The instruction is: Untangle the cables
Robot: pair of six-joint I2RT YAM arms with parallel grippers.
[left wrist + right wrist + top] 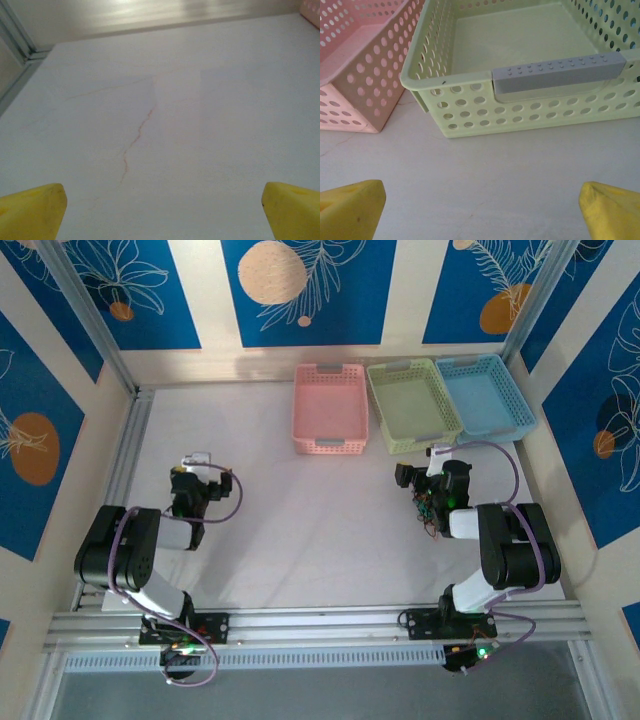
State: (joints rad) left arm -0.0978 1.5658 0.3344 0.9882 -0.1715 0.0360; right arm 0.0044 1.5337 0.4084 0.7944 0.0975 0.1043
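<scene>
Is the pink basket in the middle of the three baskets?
No, the green basket sits between the pink basket and the blue basket.

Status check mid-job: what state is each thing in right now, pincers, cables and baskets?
Left pincer: open, holding nothing.
Right pincer: open, holding nothing.
Cables: bunched in one clump on the table, ungripped.
Pink basket: empty.
Green basket: empty.
Blue basket: empty.
</scene>
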